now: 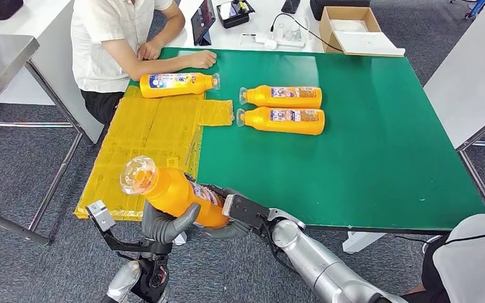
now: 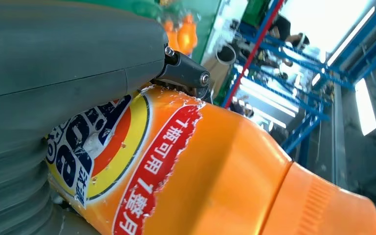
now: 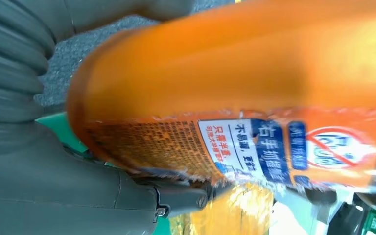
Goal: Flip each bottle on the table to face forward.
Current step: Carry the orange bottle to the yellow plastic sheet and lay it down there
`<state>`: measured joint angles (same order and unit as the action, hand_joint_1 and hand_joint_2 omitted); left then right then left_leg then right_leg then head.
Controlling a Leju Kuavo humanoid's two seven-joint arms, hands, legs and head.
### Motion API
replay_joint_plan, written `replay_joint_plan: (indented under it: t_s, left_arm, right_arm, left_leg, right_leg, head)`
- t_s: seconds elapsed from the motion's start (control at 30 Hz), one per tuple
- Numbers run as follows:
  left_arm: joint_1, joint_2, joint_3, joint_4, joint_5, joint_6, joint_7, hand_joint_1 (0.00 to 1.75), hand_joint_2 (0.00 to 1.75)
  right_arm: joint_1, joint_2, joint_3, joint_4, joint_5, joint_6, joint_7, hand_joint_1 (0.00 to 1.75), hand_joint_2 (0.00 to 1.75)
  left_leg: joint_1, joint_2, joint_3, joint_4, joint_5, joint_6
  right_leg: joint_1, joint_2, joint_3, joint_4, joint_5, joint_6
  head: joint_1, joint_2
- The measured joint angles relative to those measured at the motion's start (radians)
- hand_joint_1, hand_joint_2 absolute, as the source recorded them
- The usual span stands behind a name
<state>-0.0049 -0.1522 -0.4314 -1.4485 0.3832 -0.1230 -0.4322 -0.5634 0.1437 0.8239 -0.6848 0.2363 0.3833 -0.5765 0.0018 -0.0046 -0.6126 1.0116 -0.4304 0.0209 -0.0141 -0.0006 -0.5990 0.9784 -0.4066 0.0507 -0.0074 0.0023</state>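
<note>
I hold one orange detergent bottle (image 1: 175,194) off the near table (image 1: 366,170) edge, left hand (image 1: 164,225) clamped on it and right hand (image 1: 230,218) open against it. Three bottles (image 1: 284,108) lie sideways beyond; orientation likely unfinished.

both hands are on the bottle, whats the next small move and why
Probably turn the held bottle between the left hand and right hand, then lay it on the yellow mat. It hangs tilted off the table's near edge; three bottles already lie flat.
</note>
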Motion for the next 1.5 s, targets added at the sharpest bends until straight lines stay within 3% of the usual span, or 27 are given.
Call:
replay_joint_plan:
  t_s: [0.17,0.3,0.43,0.57,0.73,0.97,1.23,1.37,1.5]
  left_arm:
    - [-0.001,0.000,0.000,0.000,-0.004,-0.034,0.000,1.75,1.75]
    - [-0.001,0.000,0.000,0.001,-0.019,-0.037,0.002,1.75,1.75]
    - [-0.009,0.001,-0.001,0.005,-0.084,0.035,0.012,1.75,1.75]
    - [-0.039,0.001,0.007,0.025,-0.179,0.200,0.025,1.75,1.75]
    - [-0.098,0.003,0.065,0.065,-0.366,0.438,-0.021,1.75,1.75]
    - [-0.142,0.015,0.171,0.103,-0.580,0.607,-0.053,1.75,1.75]
    - [-0.164,0.024,0.224,0.137,-0.681,0.700,-0.058,1.75,1.75]
    - [-0.220,0.023,0.296,0.217,-1.002,0.808,-0.059,1.75,1.75]
    - [-0.320,0.023,0.383,0.378,-1.251,0.818,-0.008,1.75,1.75]
  right_arm:
    - [0.008,-0.003,0.003,0.000,-0.013,0.005,-0.026,0.00,1.75]
    - [0.014,-0.004,0.003,0.000,-0.016,0.002,-0.030,0.00,0.00]
    - [0.030,-0.003,0.002,-0.009,0.002,-0.056,-0.047,0.00,0.00]
    - [0.086,-0.006,-0.011,-0.091,0.030,-0.122,-0.102,0.00,0.00]
    - [0.173,-0.020,-0.053,-0.242,0.039,-0.193,-0.121,0.00,0.00]
    - [0.283,-0.048,-0.111,-0.359,0.058,-0.326,-0.123,0.00,0.00]
    - [0.325,-0.058,-0.127,-0.425,0.051,-0.353,-0.123,0.00,0.00]
    - [0.337,-0.061,-0.102,-0.494,0.016,-0.362,-0.123,0.00,0.00]
    - [0.337,-0.065,-0.065,-0.547,-0.009,-0.363,-0.124,0.00,0.00]
  left_leg:
    - [0.000,0.000,0.000,0.000,0.000,0.000]
    - [0.000,0.000,0.000,0.000,0.000,0.000]
    - [0.000,0.000,0.000,0.000,0.000,0.000]
    - [0.000,0.000,0.000,0.000,0.000,0.000]
    - [0.000,0.000,0.000,0.000,0.000,0.000]
    - [0.000,-0.001,-0.001,0.000,0.000,0.000]
    - [0.000,-0.001,-0.001,0.000,0.000,0.000]
    - [0.000,-0.001,0.000,0.000,0.000,0.000]
    - [0.000,0.000,0.000,0.000,0.001,0.000]
  right_leg:
    - [0.000,0.000,0.000,0.000,0.000,0.000]
    - [0.000,0.000,0.000,0.000,0.000,0.000]
    - [0.000,0.000,0.000,0.000,0.000,0.000]
    - [0.000,0.000,0.000,0.000,0.000,0.000]
    - [0.000,0.000,0.000,0.000,0.000,0.000]
    - [0.000,0.000,0.000,0.000,0.000,0.000]
    - [0.000,0.000,0.000,0.000,0.000,0.000]
    - [0.000,-0.001,0.000,0.000,0.000,0.000]
    - [0.000,0.000,0.000,0.001,0.000,0.000]
  head:
    - [0.000,0.000]
    - [0.000,0.000]
    - [0.000,0.000]
    - [0.000,0.000]
    - [0.000,0.000]
    - [0.000,0.000]
    - [0.000,0.000]
    - [0.000,0.000]
    - [0.000,0.000]
